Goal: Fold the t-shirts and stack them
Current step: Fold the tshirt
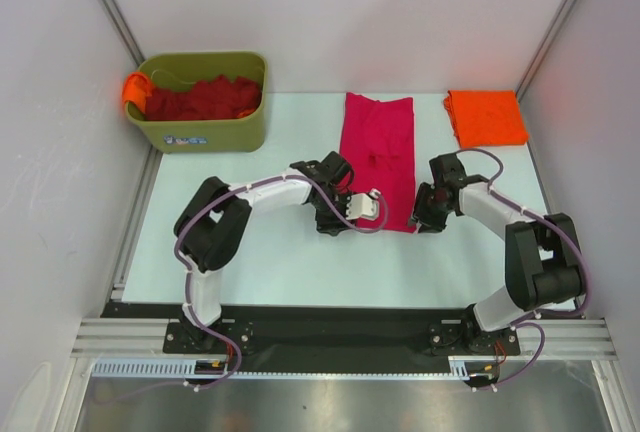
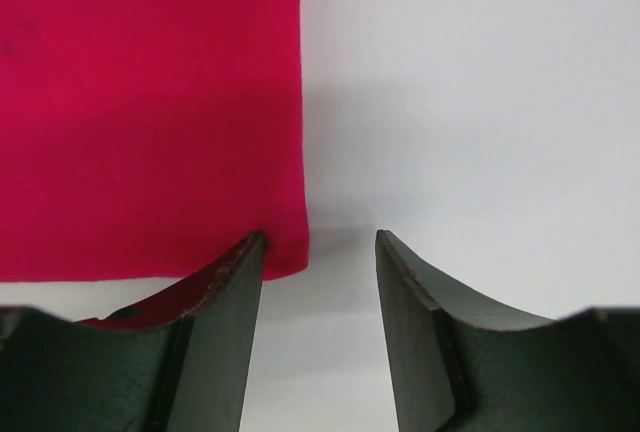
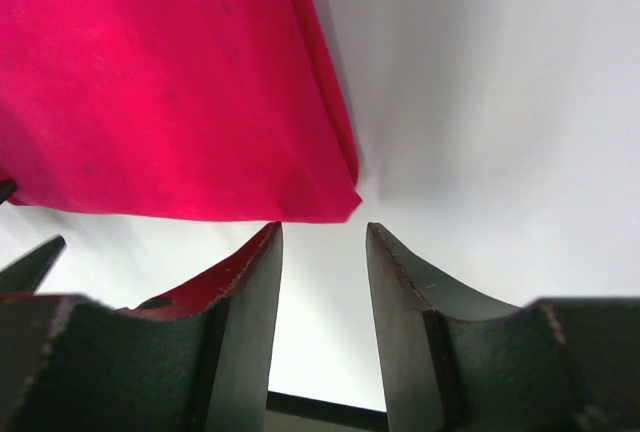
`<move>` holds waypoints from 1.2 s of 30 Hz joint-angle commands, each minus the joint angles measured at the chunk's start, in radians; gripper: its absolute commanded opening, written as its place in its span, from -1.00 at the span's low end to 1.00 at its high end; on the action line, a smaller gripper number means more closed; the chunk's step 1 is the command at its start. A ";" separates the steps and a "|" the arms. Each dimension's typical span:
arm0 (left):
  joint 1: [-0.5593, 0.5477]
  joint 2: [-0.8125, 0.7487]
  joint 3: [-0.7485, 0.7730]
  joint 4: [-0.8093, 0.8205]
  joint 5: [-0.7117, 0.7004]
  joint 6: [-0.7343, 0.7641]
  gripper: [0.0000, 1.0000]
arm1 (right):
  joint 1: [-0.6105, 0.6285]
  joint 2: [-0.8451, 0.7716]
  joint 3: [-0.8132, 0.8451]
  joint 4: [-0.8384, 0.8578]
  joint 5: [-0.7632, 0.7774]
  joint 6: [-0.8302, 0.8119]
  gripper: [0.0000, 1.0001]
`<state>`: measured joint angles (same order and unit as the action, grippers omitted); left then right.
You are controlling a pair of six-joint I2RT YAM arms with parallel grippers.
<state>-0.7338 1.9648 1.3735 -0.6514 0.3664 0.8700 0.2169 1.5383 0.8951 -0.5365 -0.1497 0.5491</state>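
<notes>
Fingers (image 2: 225, 337) (parted) at near corners of crimson-pink t-shirt (image 1: 378, 152)

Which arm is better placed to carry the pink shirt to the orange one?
Probably right: the right gripper sits open at the near right corner of the crimson-pink t-shirt, and the folded orange t-shirt lies on that side.

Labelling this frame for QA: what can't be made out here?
- Top view: the left arm and right arm hide the near hem of the pink t-shirt and the gripper fingertips.
- Wrist views: frame edges cut the shirt off; only a corner shows by the left gripper and right gripper.
- In the bin: dark red t-shirts heaped, count unclear; sticker too small to read.
</notes>
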 commanded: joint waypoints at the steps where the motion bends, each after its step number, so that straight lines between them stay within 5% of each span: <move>1: -0.016 -0.034 -0.031 0.096 -0.052 0.012 0.02 | -0.001 -0.011 -0.022 0.013 0.030 -0.006 -0.10; 8: -0.018 -0.024 -0.044 0.137 -0.078 -0.006 -0.20 | -0.002 0.081 -0.011 0.091 0.047 0.005 -0.15; 10: -0.016 -0.027 -0.050 0.138 -0.075 -0.012 -0.33 | -0.010 0.088 -0.025 0.116 0.029 0.020 -0.43; 14: -0.016 -0.035 -0.044 0.138 -0.060 -0.041 -0.99 | -0.013 0.077 -0.064 0.141 -0.002 0.046 -1.00; 25: -0.022 -0.265 -0.152 0.001 0.032 -0.075 -0.99 | 0.039 -0.241 -0.166 -0.162 -0.002 0.078 -1.00; 36: -0.164 -0.638 -0.312 -0.410 0.164 -0.103 -0.99 | 0.372 -0.724 -0.173 -0.627 0.003 0.435 -1.00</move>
<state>-0.8898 1.4277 1.0626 -0.8467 0.4412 0.7853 0.5335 0.8959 0.7033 -0.9474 -0.1619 0.8291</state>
